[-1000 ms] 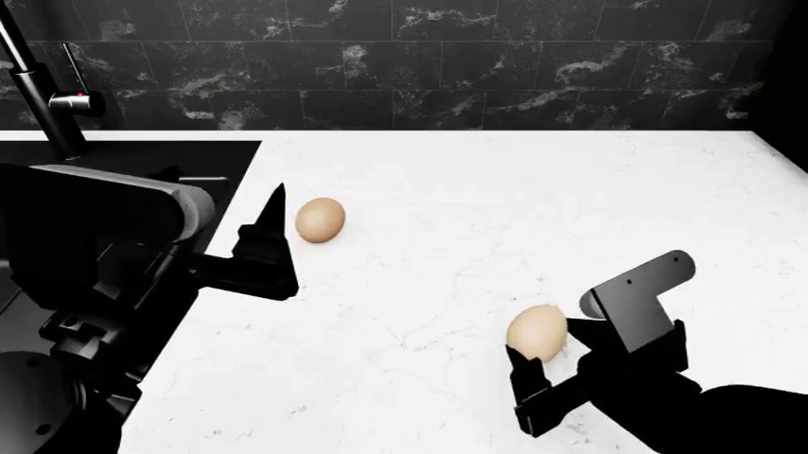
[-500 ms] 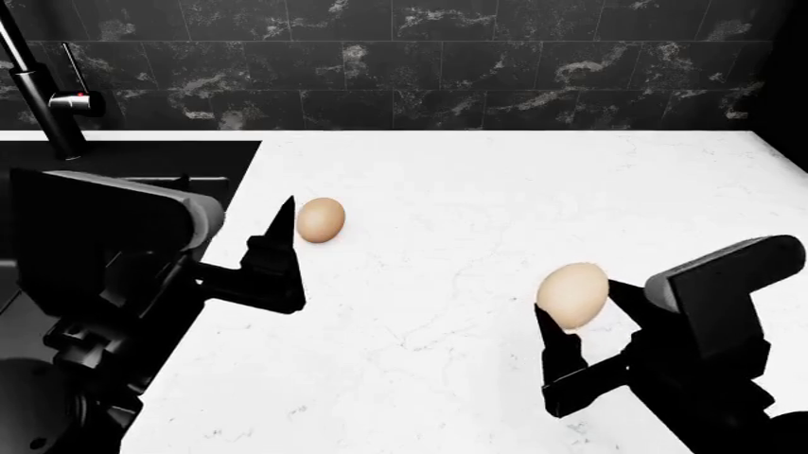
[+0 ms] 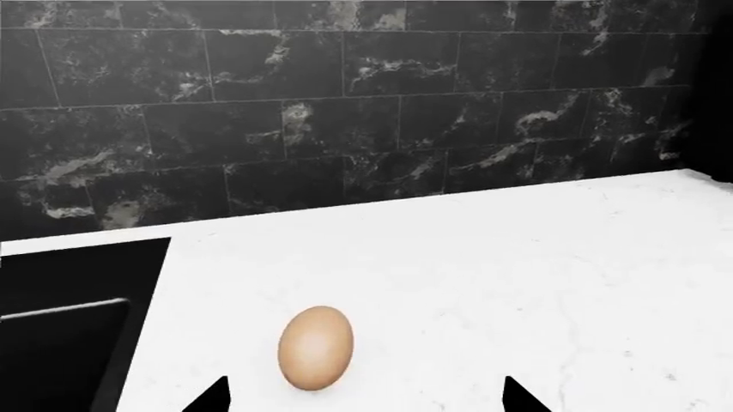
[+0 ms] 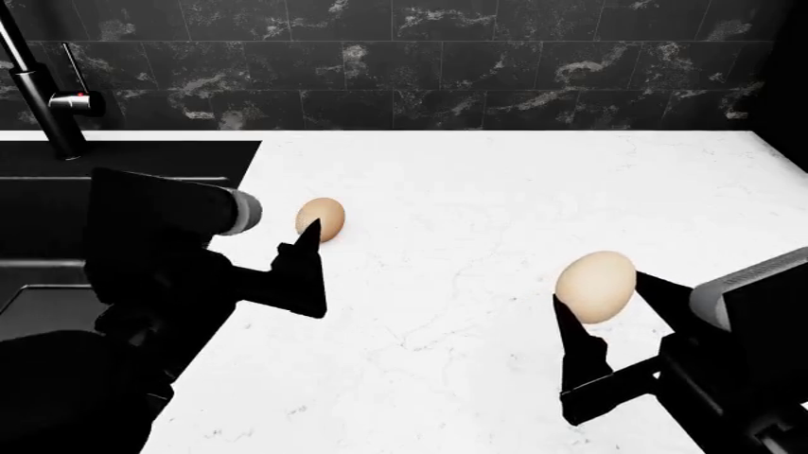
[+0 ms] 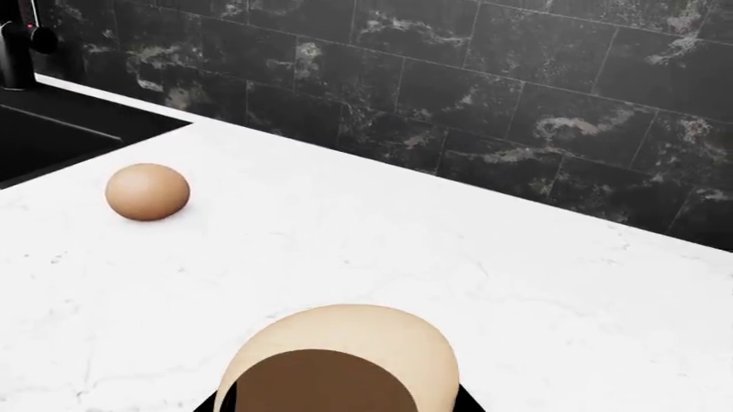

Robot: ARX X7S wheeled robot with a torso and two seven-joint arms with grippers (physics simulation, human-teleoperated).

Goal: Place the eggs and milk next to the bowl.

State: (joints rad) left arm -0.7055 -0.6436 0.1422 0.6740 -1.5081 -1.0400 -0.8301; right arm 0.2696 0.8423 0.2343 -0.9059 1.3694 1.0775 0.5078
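Note:
Two tan eggs show; the bowl and the milk are out of view. One egg (image 4: 322,214) lies on the white counter near the sink. My left gripper (image 3: 364,399) is open just short of it. In the left wrist view this egg (image 3: 315,348) lies ahead of the two dark fingertips, nearer one of them and touching neither. My right gripper (image 4: 601,295) is shut on the second egg (image 4: 596,284) and holds it above the counter. In the right wrist view the held egg (image 5: 338,352) fills the near foreground, and the lying egg (image 5: 147,191) shows further off.
A black sink (image 4: 127,156) with a dark faucet (image 4: 38,85) sits at the counter's left end. A black marble-tiled wall (image 4: 442,66) runs along the back. White counter (image 4: 531,189) stretches between and beyond both arms.
My right gripper has risen off the counter with its egg and shifted right. My left gripper has moved closer to the lying egg, its finger now overlapping it in the head view.

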